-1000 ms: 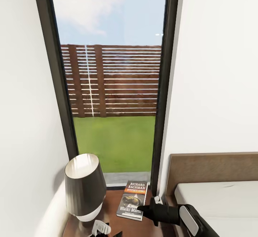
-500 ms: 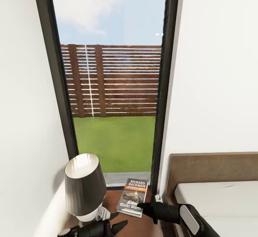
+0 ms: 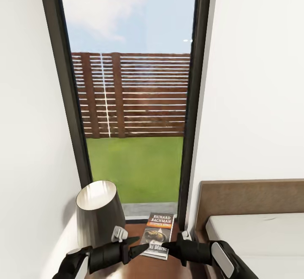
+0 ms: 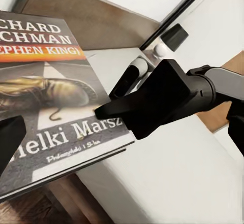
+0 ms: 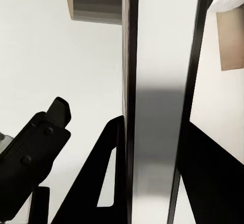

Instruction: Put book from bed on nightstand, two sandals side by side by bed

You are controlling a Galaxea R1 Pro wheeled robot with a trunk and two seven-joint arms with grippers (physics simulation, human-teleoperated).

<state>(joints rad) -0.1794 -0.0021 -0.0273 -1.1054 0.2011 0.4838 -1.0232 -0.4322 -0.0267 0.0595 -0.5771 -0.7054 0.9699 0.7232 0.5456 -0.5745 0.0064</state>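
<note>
My head view shows the book (image 3: 158, 235) lying flat on the nightstand (image 3: 166, 266) between the lamp (image 3: 99, 216) and the bed (image 3: 257, 232). My left wrist view adds its cover lettering and my right pincer (image 4: 124, 102) clenched on its edge. My left pincer (image 3: 133, 246) reaches in low from the left; I cannot tell whether it is released. Both forearms lie nearly level, tips almost meeting.

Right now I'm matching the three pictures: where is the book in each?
Head view: the book, bottom centre, on the nightstand.
Left wrist view: its cover, close up.
Right wrist view: perhaps the grey strip between the fingers; cannot tell.
Shared landmark: the right gripper, on the book's corner.
</note>
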